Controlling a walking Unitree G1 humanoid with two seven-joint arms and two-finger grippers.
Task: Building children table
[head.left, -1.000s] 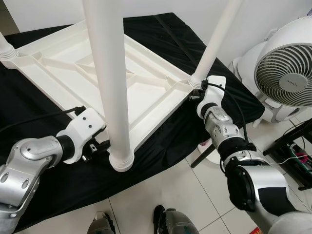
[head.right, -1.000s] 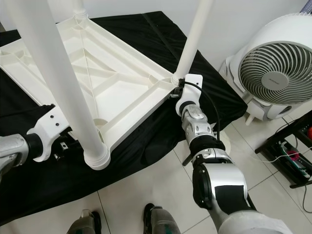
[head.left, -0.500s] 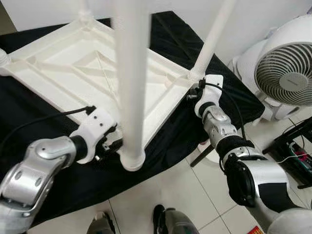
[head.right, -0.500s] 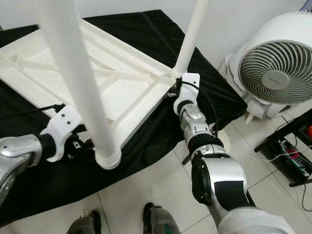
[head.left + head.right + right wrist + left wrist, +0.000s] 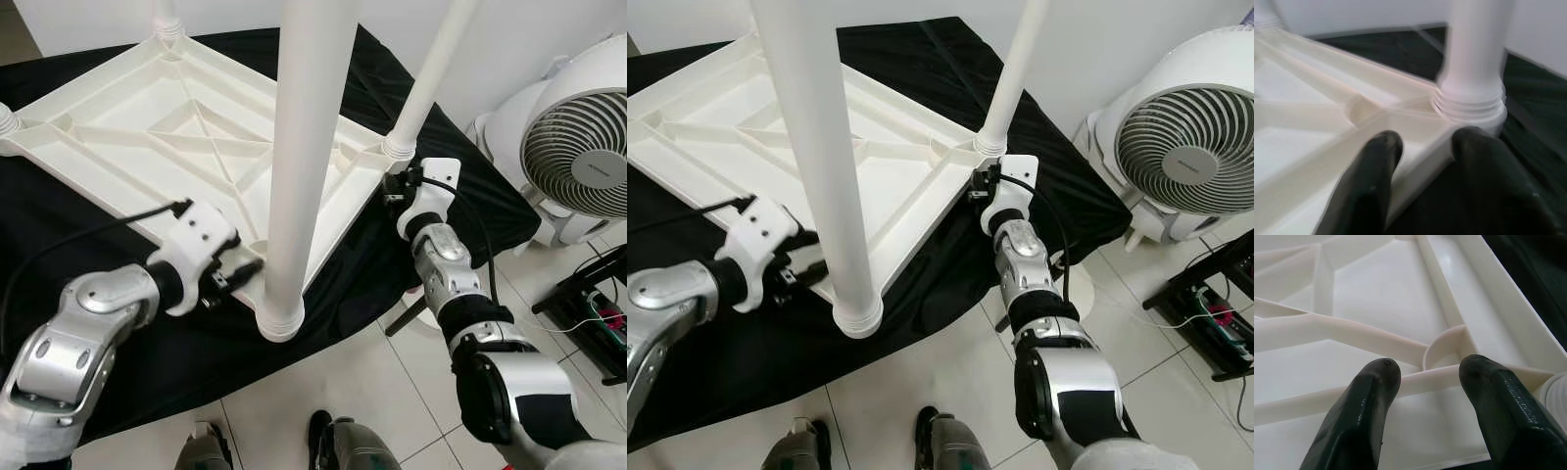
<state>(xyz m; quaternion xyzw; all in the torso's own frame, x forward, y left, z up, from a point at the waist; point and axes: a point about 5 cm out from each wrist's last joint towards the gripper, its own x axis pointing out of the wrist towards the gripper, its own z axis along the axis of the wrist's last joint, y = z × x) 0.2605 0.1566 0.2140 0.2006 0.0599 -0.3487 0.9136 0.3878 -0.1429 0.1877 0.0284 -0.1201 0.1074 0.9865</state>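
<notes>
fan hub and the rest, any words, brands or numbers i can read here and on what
Fan: a small label on the grey hub at the middle of its grille, too small and blurred to read.
Upturned white table and its legs: no text seen.
Black cloth: no text seen.
Left gripper and right gripper, both at the table's edge: no markings that can be read.

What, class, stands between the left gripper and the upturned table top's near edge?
Nothing visible. The left gripper sits open right at the near rim of the table top, beside the near leg; in the wrist view its fingers straddle a rib.
</notes>
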